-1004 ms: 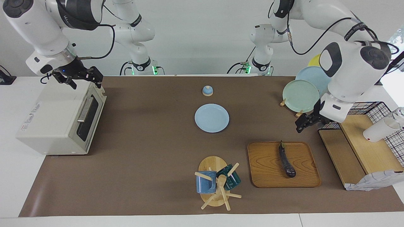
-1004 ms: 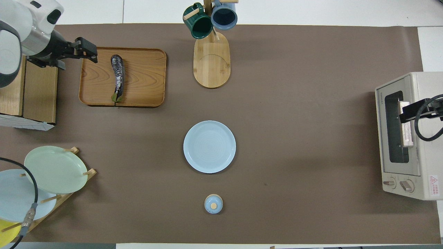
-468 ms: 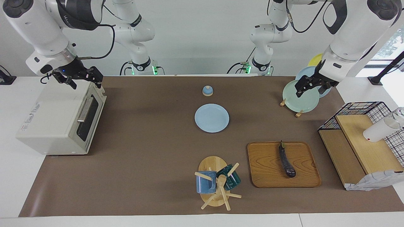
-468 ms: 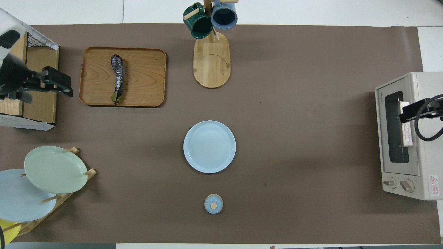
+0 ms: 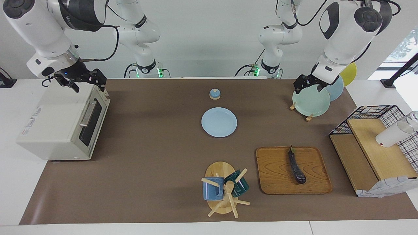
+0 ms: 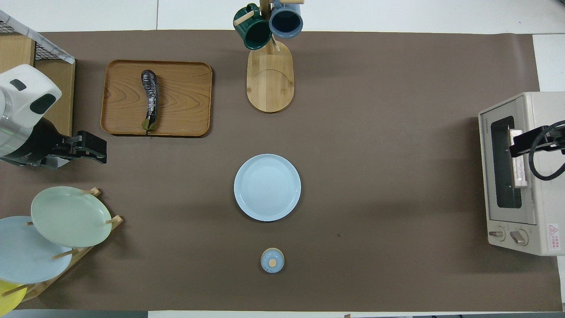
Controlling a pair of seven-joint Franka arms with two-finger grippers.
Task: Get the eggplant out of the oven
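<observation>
Left gripper (image 5: 308, 86): released and empty, fingers spread, holding nothing. Had swung away and slightly up within a few seconds, from high beside the wooden tray (image 5: 274, 176) to high over the green plate (image 5: 310, 101) on its rack, well apart from the oven (image 5: 55, 127) toward the left arm's end of the table. Meant, as a judgement, a retreat after a finished placement.

Right gripper (image 5: 88, 85): also released, empty, hovering over the oven's top by the upper edge of its door (image 5: 93, 122); had not moved in that time.

Found the eggplant (image 5: 296, 166) lying flat on the tray, well apart from the oven, unshifted. Saw the oven door shut. Judged the task done, with 2 empty grippers and nothing left to carry.

Left arm pose: elbow high, wrist angled down toward the plate.
</observation>
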